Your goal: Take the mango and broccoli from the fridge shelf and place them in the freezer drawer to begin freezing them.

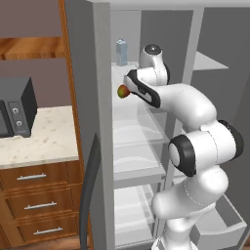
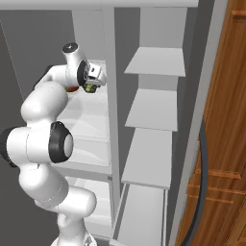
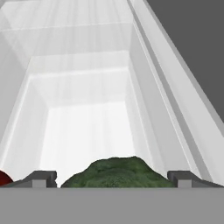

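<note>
Inside the open fridge, up at the fridge shelf (image 1: 128, 114), the gripper (image 3: 112, 178) has its tips spread apart with the broccoli (image 3: 114, 173) between them; contact cannot be told. Beside it the mango (image 1: 123, 91) is half hidden by the wrist.

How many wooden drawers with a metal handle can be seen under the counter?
3, stacked under the counter left of the fridge: top, middle, bottom. More may be hidden outside the picture.
</note>
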